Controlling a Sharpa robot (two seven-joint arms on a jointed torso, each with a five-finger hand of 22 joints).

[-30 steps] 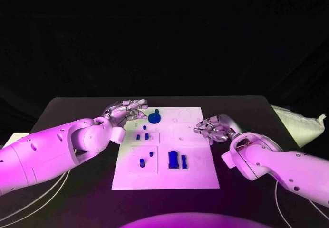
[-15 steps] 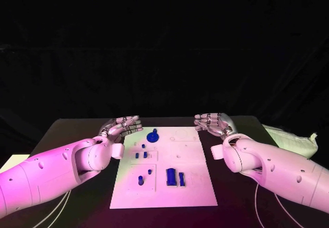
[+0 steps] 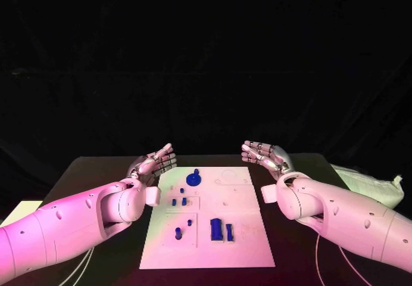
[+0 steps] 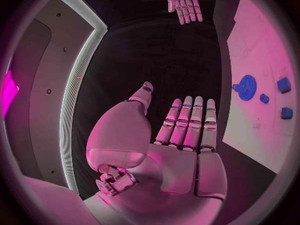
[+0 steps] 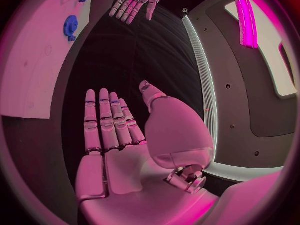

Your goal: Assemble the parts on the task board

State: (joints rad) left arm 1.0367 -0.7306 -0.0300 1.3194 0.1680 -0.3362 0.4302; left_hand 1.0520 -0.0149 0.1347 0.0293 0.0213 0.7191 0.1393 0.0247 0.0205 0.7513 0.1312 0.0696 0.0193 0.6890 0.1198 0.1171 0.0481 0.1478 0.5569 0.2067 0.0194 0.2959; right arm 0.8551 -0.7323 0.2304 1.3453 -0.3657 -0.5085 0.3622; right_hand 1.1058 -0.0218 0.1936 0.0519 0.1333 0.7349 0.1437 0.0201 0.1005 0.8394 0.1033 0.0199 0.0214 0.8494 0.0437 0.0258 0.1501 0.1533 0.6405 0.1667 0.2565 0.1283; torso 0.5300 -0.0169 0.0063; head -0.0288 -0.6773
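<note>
The white task board [image 3: 244, 205] lies in the middle of the black table. A blue gear [image 3: 194, 177] sits near its far left corner. Closer in are small blue pegs [image 3: 178, 202], two more small pieces [image 3: 178, 233] and two upright blue blocks [image 3: 217, 229]. My left hand [image 3: 157, 159] is raised off the board's far left side, fingers straight and apart, holding nothing. My right hand [image 3: 262, 156] is raised off the far right side, also flat and empty. The left wrist view shows the left hand [image 4: 181, 135], the gear [image 4: 246, 87] and the right hand [image 4: 183, 0]. The right wrist view shows the right hand [image 5: 115, 130], the gear [image 5: 70, 25] and the left hand [image 5: 134, 0].
A white crumpled bag [image 3: 373, 182] lies at the table's right edge. Bare black table [image 3: 94, 173] runs along both sides of the board.
Both hands have moved away from the board and straightened their fingers; the right hand was curled at the board's right edge before. The head camera has also shifted.
</note>
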